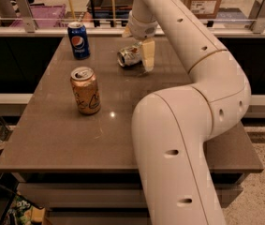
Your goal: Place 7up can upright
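Note:
The silvery can (129,56) lies on its side at the far middle of the brown table (52,135). My gripper (139,48) hangs over it from above, open. One cream finger (148,56) reaches down just right of the can, close to it or touching it. The other finger is mostly hidden behind the wrist on the can's far left. The can rests on the table, not lifted.
A blue Pepsi can (79,40) stands upright at the far left. An orange-gold can (85,91) stands upright nearer, left of centre. My arm's large white links (179,139) cover the table's right side. A railing (24,8) runs behind the table.

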{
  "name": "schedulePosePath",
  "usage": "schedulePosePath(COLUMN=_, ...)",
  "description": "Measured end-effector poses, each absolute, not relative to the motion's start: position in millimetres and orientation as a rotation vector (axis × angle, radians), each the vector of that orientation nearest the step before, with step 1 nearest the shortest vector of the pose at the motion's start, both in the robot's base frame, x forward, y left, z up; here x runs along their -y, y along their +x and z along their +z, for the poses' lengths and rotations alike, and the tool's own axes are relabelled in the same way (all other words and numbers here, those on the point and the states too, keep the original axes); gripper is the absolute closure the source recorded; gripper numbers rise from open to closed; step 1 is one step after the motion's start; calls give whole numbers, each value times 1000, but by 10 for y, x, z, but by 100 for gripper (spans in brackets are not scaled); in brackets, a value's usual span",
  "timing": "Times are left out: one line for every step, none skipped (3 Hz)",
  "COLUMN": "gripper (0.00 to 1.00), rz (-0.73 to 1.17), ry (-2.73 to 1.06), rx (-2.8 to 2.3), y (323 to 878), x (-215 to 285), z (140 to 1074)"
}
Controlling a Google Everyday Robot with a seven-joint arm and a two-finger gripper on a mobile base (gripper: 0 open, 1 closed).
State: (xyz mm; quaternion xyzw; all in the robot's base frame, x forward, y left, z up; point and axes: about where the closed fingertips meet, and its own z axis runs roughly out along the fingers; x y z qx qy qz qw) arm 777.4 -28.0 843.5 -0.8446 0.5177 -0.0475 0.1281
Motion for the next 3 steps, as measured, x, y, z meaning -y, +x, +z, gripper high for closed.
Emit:
schedulePosePath(gripper=17, rz=-116, ry=-2472, rx=-1498, y=7774, x=271, z=8356)
schedulePosePath(gripper=40, rz=-129, ry=-2459, rx=-1489, y=7832, x=236, z=8333)
schedulePosePath(gripper=63, rz=-137, ry=-2450, rx=-1483, y=7871, x=211, z=8316)
